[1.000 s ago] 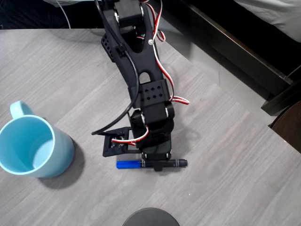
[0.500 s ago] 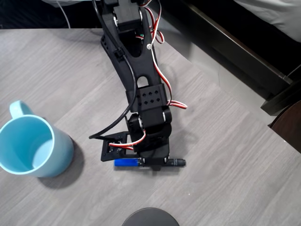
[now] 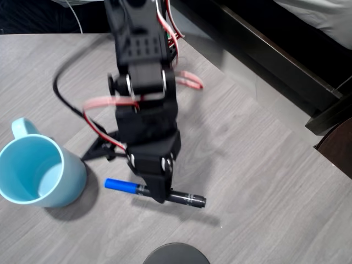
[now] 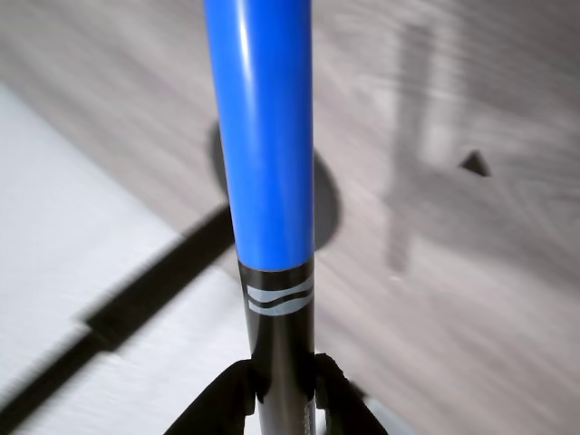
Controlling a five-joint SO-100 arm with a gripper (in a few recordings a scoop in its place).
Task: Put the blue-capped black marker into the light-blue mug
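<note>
— So, where do you stand?

— You have the grey wood-grain table (image 3: 264,165) under you, and your black arm with red and white wires (image 3: 144,82) reaches down over its middle in the overhead view. At the left edge sits the pale sky-blue glossy mug (image 3: 38,171), upright, mouth open, loop handle toward the top of the picture.

— And the gripper?

— Your black two-finger gripper (image 3: 157,190) is clamped on the slim black-barrelled marker with the bright blue cap (image 3: 155,193), gripping the barrel near its middle. The marker lies roughly level, lifted clear of the table, its shadow falling below it. Its blue cap points left toward the mug, near it but not touching.

— Closer in?

— From the wrist view, your fingers (image 4: 227,403) pinch the black barrel (image 4: 276,362) just below the grey wave print, cap running upward.
</note>
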